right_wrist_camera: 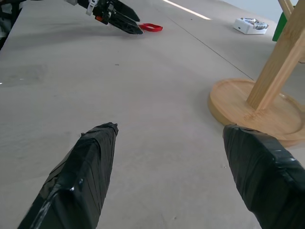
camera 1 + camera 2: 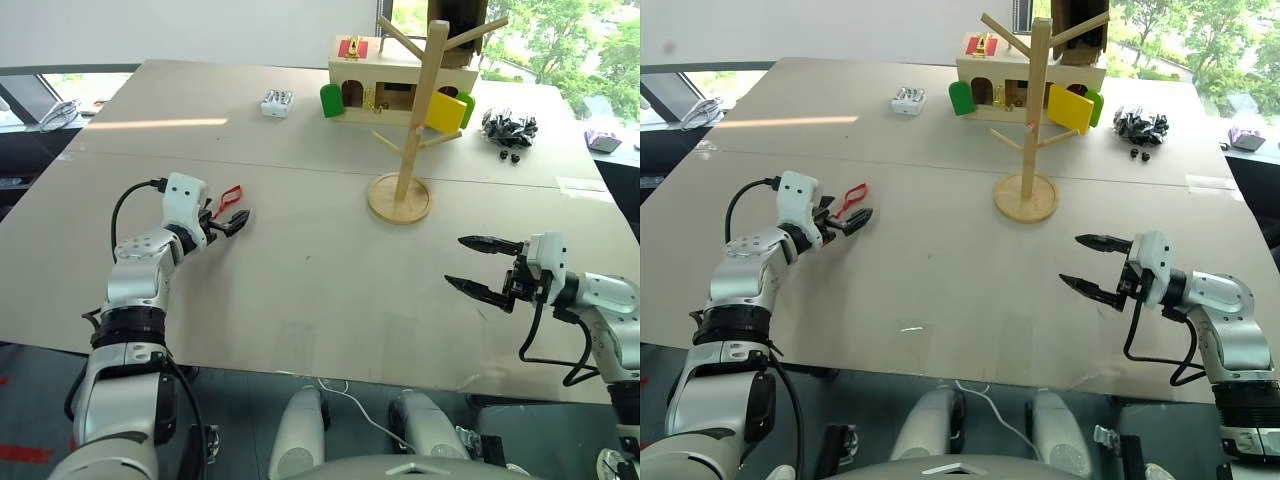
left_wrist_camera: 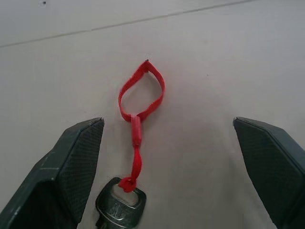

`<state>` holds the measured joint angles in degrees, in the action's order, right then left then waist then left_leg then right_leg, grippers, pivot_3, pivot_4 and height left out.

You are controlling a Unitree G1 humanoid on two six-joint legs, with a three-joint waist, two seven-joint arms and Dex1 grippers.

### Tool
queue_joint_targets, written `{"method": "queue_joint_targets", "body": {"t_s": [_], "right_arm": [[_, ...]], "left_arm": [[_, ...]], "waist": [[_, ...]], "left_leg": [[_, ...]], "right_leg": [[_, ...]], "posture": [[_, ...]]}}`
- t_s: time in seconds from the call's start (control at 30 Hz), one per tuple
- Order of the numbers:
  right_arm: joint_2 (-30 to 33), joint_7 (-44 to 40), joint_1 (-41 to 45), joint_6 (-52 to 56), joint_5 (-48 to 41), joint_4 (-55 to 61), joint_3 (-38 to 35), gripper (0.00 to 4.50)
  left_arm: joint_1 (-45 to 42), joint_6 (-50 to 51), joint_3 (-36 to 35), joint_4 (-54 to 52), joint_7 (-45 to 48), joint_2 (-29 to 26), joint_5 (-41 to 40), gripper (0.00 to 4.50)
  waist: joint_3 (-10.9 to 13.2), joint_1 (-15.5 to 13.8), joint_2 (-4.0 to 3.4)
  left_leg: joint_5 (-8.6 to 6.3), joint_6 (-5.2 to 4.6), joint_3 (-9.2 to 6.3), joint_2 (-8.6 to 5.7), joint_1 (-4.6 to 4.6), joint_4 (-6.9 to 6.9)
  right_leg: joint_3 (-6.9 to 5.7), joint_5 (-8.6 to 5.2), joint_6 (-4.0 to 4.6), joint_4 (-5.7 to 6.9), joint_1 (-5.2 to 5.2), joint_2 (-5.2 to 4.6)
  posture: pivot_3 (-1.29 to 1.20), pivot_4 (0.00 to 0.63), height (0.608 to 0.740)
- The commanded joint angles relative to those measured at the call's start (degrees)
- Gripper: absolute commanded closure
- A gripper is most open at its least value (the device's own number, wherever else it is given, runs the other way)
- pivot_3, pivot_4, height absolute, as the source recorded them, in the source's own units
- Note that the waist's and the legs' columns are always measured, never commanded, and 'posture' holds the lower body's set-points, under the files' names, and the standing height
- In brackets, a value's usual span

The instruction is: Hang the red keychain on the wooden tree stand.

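In the head views we see a wide wooden table [image 2: 300, 290]. Our left gripper [image 2: 232, 222] reaches over its left side with the two black fingers spread wide, holding nothing. The red keychain [image 2: 228, 197] lies flat on the table just at those fingertips. Well apart to the right stands the wooden tree stand [image 2: 405, 150], upright on its round base, in front of a wooden toy house [image 2: 385, 85] with coloured doors. Our right gripper [image 2: 483, 265] hovers over the table's right side, fingers also wide apart and empty

In the left wrist view, the keychain's red loop lies on the table between the open fingers [image 3: 76, 167], its black key [image 3: 120, 207] nearest the wrist

In the right wrist view, the stand's base sits beyond the spread fingers [image 1: 86, 176], with the left gripper and keychain farther off
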<state>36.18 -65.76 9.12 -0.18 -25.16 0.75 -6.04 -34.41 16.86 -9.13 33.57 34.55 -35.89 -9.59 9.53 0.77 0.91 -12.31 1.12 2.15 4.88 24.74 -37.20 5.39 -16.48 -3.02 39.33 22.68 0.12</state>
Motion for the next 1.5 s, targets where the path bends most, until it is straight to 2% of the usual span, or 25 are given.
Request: {"method": "queue_joint_targets", "body": {"t_s": [0.03,0.37,0.43,0.47,0.6,0.67,0.7,0.73,0.93,1.13,1.23,1.37,1.5], "right_arm": [[0.3,1.0,-0.3,-0.3,-0.7,2.6,-1.5,0.69],[0.6,2.3,-0.9,0.4,-1.0,3.4,-1.4,0.69],[0.7,2.4,-0.7,0.5,-1.0,3.3,-1.3,0.69],[0.7,2.5,-0.7,0.6,-1.1,3.4,-1.4,0.69],[0.8,2.4,-0.7,0.8,-1.1,3.5,-1.4,0.69],[0.8,2.4,-0.5,0.8,-1.0,3.3,-1.4,0.69],[0.9,2.3,-0.5,0.8,-1.1,3.3,-1.4,0.69],[0.9,2.3,-0.4,0.9,-1.1,3.3,-1.5,0.69],[1.7,2.4,-0.1,2.3,-2.3,3.6,-2.5,0.69],[12.9,0.7,3.4,18.1,-15.5,5.3,-14.1,0.69],[20.5,-1.7,6.6,26.1,-21.1,3.6,-19.6,0.69],[26.9,-4.2,9.0,32.3,-23.8,2.0,-22.6,0.69],[29.6,-5.5,10.5,34.7,-24.1,0.2,-23.4,0.69]], "left_arm": [[-2.3,-1.7,-0.5,3.7,-0.3,-1.3,0.9,0.02],[-3.9,-4.3,-0.2,9.9,-0.1,-1.4,1.8,0.02],[-3.6,-4.3,-0.5,10.0,0.3,-1.1,1.2,0.54],[-3.3,-4.4,-0.4,9.7,0.6,-1.0,1.0,0.93],[-2.7,-4.4,-0.4,9.2,0.5,-0.9,1.1,2.80],[-2.8,-4.6,-0.4,9.5,0.3,-0.9,1.2,3.57],[-2.7,-4.6,-0.5,9.4,0.2,-0.9,1.1,4.20],[-2.7,-4.6,-0.5,9.3,0.2,-1.0,1.1,4.47],[-2.2,-4.5,-1.0,8.2,0.5,-0.5,0.3,4.47],[6.4,-6.3,-1.7,-18.4,-2.4,9.1,-5.3,4.47],[10.7,-9.7,1.2,-32.5,-4.6,15.9,-5.7,4.47],[13.2,-13.8,6.3,-42.0,-7.5,22.1,-3.2,4.47],[14.0,-16.4,9.7,-44.8,-9.1,25.8,-1.9,4.47]], "waist": [[0.0,0.0,0.00],[0.0,0.1,-0.01],[0.0,0.1,-0.01],[0.0,0.1,-0.01],[0.0,0.1,-0.01],[0.0,0.1,-0.01],[0.0,0.1,-0.01],[0.0,0.1,-0.01],[0.0,0.1,-0.01],[0.0,-0.5,-0.01],[0.1,-0.7,-0.01],[0.0,-0.4,0.02],[0.0,0.2,-0.01]], "left_leg": [[0.00,0.00,0.00,0.00,0.00,0.00],[0.00,0.00,0.00,0.00,-0.03,-0.02],[0.00,0.00,0.00,0.00,-0.04,-0.02],[0.00,0.00,0.00,0.00,-0.04,-0.02],[0.00,0.00,0.00,0.00,-0.04,-0.03],[0.00,0.00,0.00,0.00,-0.04,-0.03],[0.00,0.00,0.00,0.00,-0.04,-0.03],[0.00,0.00,0.00,0.00,-0.03,-0.03],[0.00,0.00,0.00,0.00,-0.03,-0.04],[0.00,0.00,0.09,-0.01,0.05,-0.10],[0.00,-0.01,0.05,-0.04,0.06,-0.15],[-0.01,-0.01,0.00,-0.03,-0.01,-0.11],[-0.01,-0.02,0.03,-0.03,-0.05,-0.14]], "right_leg": [[0.00,0.00,0.00,0.01,0.01,0.00],[0.00,0.00,0.00,0.09,0.00,0.00],[0.01,0.00,0.00,0.10,0.00,0.00],[0.01,0.00,0.00,0.11,0.00,0.00],[0.01,0.00,0.00,0.12,0.00,0.01],[0.01,0.00,0.00,0.12,0.00,0.01],[0.01,0.00,0.00,0.12,0.00,0.01],[0.01,0.00,0.00,0.12,0.00,0.01],[0.01,0.00,0.00,0.12,0.00,0.00],[0.02,0.00,0.00,0.11,0.00,-0.12],[0.01,0.01,0.00,0.11,-0.03,-0.15],[0.04,0.01,0.00,0.07,-0.09,-0.08],[0.10,0.01,-0.01,0.08,-0.11,-0.07]], "posture": [[0.00,0.150,0.735],[0.00,0.150,0.735],[0.00,0.150,0.735],[0.00,0.150,0.735],[0.00,0.150,0.735],[0.00,0.150,0.735],[0.00,0.150,0.735],[0.00,0.150,0.735],[0.00,0.150,0.735],[0.00,0.150,0.735],[0.00,0.150,0.735],[0.00,0.150,0.735],[0.00,0.150,0.735]]}}
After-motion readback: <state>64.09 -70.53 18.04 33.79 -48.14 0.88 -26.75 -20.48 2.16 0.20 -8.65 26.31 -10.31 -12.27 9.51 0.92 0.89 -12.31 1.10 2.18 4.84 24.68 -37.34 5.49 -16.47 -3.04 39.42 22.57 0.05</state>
